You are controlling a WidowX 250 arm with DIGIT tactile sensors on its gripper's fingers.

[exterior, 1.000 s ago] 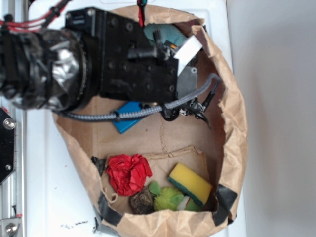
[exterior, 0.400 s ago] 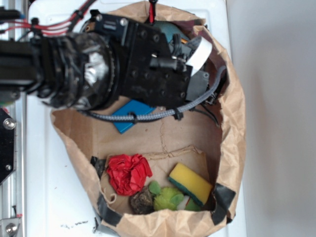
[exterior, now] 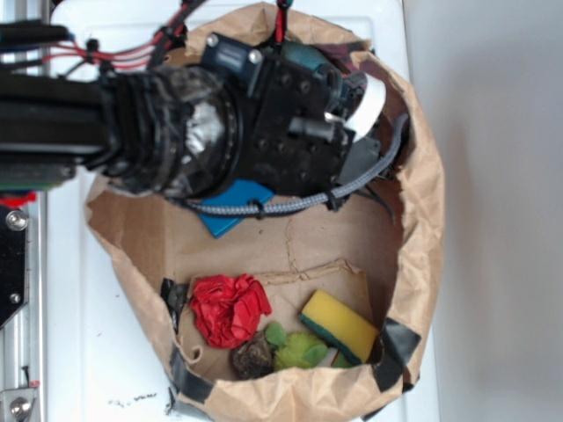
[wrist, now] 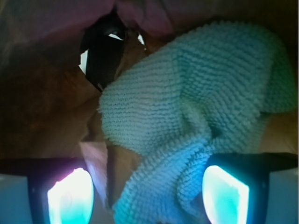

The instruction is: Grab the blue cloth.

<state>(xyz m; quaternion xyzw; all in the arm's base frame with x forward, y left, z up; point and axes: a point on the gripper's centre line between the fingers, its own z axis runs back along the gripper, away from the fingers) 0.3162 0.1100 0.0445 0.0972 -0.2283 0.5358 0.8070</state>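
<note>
Closest to the wrist camera, the two fingers [wrist: 70,196] of the gripper [wrist: 147,196] stand spread apart, their pads glowing teal at the lower left and lower right; a rumpled fold of the blue cloth [wrist: 196,107] lies between them, though contact with either pad cannot be confirmed. Beyond the fingers, the cloth spreads up and to the right as a pale, looped terry heap resting on brown paper. Behind it, at upper left, a strip of black tape [wrist: 103,51] shows on the crumpled wall of the paper bag [exterior: 422,220]. Seen from the exterior view, the black arm [exterior: 176,132] reaches from the left into the upper part of the bag, covering nearly all of the cloth; only a teal edge [exterior: 308,57] peeks out near the top rim. Just below the arm lies a bright blue block [exterior: 230,207], partly under a grey braided cable [exterior: 290,204]. Well apart, at the bag's lower end, sit a crumpled red paper ball, a yellow sponge [exterior: 339,325], a green plush item [exterior: 297,350] and a dark lump [exterior: 253,359]. The bag rests on a white bench [exterior: 88,352].
</note>
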